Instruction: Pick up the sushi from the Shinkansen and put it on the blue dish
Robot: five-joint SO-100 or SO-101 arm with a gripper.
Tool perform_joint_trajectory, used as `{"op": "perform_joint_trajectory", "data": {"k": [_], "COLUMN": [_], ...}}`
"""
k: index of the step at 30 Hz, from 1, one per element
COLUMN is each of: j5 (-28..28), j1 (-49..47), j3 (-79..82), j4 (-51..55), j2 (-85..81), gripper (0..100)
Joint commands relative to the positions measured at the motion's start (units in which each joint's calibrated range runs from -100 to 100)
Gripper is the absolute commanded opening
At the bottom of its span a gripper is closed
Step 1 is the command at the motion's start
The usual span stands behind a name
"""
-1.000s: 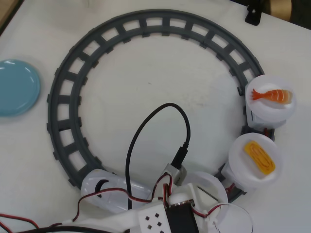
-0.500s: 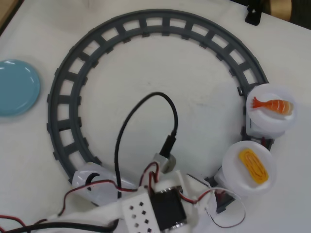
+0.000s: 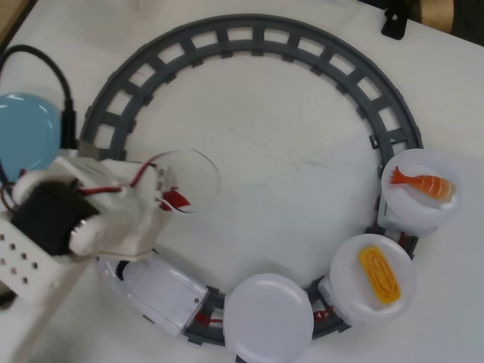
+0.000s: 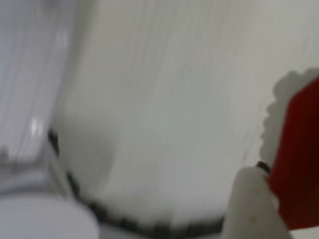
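In the overhead view my gripper (image 3: 184, 197) is at the left, over the bare table inside the track ring, and looks shut on the dark-red sushi (image 3: 176, 199). The wrist view is blurred; it shows the sushi (image 4: 299, 164) large at the right edge, against a white finger (image 4: 251, 204). The white Shinkansen (image 3: 155, 286) stands on the track at the bottom left, just below the arm, with its wagons trailing right. The wagon plate right behind the nose (image 3: 268, 318) is empty. The blue dish (image 3: 26, 132) lies at the left edge, left of the gripper and partly hidden by the arm.
The grey ring track (image 3: 249, 38) circles the table's middle. An orange shrimp piece (image 3: 425, 184) and a yellow egg piece (image 3: 378, 274) ride on two white wagon plates at the right. A black cable (image 3: 53, 68) runs along the upper left beside the dish.
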Motion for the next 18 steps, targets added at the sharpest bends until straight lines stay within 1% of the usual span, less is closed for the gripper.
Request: {"op": "perform_joint_trajectory", "data": {"k": [1,6,10,18], "j5": [-2.1,-4.3,-5.7,-7.5], "j1": [-9.5,-19.6,-25.2,-31.6], "j3": [5.1,11.3,11.8,2.6], "j4": [-1.8,-6.3,-9.6,-11.3], "j2": [-4.6,-3.3,2.0,16.2], "gripper": [3,3,3,3]}}
